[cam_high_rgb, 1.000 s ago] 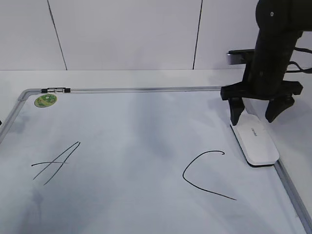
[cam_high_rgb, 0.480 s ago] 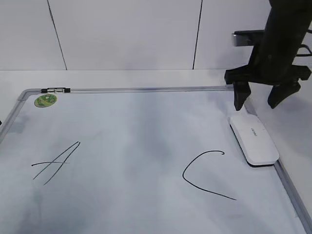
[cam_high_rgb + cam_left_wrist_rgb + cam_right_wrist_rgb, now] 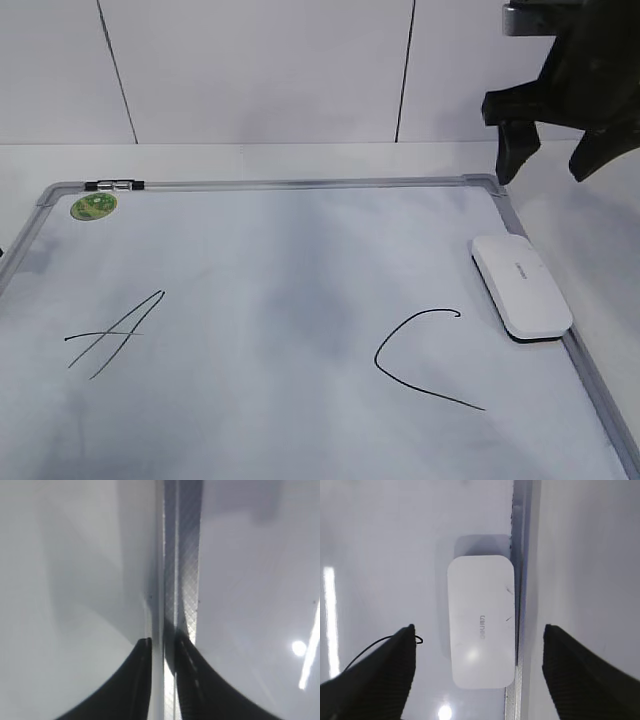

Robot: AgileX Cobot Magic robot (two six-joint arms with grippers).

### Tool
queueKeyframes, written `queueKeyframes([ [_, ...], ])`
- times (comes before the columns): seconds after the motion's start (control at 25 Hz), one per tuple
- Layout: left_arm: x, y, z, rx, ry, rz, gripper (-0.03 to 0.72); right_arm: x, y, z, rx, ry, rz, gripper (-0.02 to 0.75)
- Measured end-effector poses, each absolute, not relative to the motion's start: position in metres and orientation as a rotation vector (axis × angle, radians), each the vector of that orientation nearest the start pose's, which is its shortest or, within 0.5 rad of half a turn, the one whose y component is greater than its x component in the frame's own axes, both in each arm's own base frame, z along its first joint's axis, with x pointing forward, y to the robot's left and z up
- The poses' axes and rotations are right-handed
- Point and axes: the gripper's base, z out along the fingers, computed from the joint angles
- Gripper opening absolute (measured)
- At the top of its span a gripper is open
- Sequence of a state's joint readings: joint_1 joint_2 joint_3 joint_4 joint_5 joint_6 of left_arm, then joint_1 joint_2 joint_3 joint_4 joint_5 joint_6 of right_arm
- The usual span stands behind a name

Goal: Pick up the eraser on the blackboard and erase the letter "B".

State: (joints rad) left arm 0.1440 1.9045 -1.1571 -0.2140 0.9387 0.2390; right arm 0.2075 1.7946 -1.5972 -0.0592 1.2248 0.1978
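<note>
The right gripper (image 3: 553, 152) is lifting away toward two o'clock, having risen clear of the eraser (image 3: 522, 286) it was straddling a second ago; it is now hanging well above the board's far right corner, jaws spread wide and holding nothing. The blackboard (image 3: 260, 183) is lying unmoved, filling most of the exterior view, and its middle is bare: only a slanted "A" (image 3: 112, 335) at eight o'clock and an open "C" (image 3: 425, 358) at five o'clock are showing, with faint grey smudging between them. The letter "B" is nowhere to be seen, so the erasing appears done and the eraser set back down. The eraser is resting flat at three o'clock, tight against the board's right frame, in the same spot as before; the right wrist view is showing it (image 3: 480, 620) centred between the parted fingers (image 3: 375, 672). The left gripper (image 3: 162, 680) is sitting with its jaws nearly together over the frame rail, gripping nothing visible. A green sticker (image 3: 93, 206) and a small marker (image 3: 114, 185) are staying at ten o'clock.
</note>
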Motion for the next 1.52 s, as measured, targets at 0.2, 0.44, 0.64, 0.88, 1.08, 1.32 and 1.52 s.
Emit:
queueKeyframes([
  [0.2, 0.338, 0.034, 0.151, -0.049, 3.124, -0.257, 0.211, 0.366, 0.072, 0.297, -0.034, 2.896, -0.013, 0.589],
  [0.44, 0.338, 0.034, 0.151, -0.049, 3.125, -0.258, 0.235, 0.366, 0.072, 0.297, -0.037, 2.896, -0.013, 0.589],
  [0.64, 0.337, 0.033, 0.151, -0.057, 3.135, -0.274, 0.237, 0.366, 0.072, 0.297, -0.037, 2.896, -0.013, 0.589],
  [0.88, 0.335, 0.032, 0.167, -0.044, 3.151, -0.295, 0.239, 0.366, 0.072, 0.297, -0.040, 2.897, -0.013, 0.589],
  [1.08, 0.342, 0.033, 0.195, -0.034, 3.135, -0.295, 0.239, 0.361, 0.071, 0.307, -0.061, 2.869, -0.008, 0.589],
  [1.32, 0.337, 0.032, 0.209, -0.059, 3.165, -0.314, 0.239, 0.342, 0.070, 0.339, -0.055, 2.791, 0.067, 0.588],
  [1.52, 0.332, 0.031, 0.225, -0.058, 3.122, -0.307, 0.239, 0.320, 0.067, 0.370, -0.051, 2.709, 0.113, 0.588],
])
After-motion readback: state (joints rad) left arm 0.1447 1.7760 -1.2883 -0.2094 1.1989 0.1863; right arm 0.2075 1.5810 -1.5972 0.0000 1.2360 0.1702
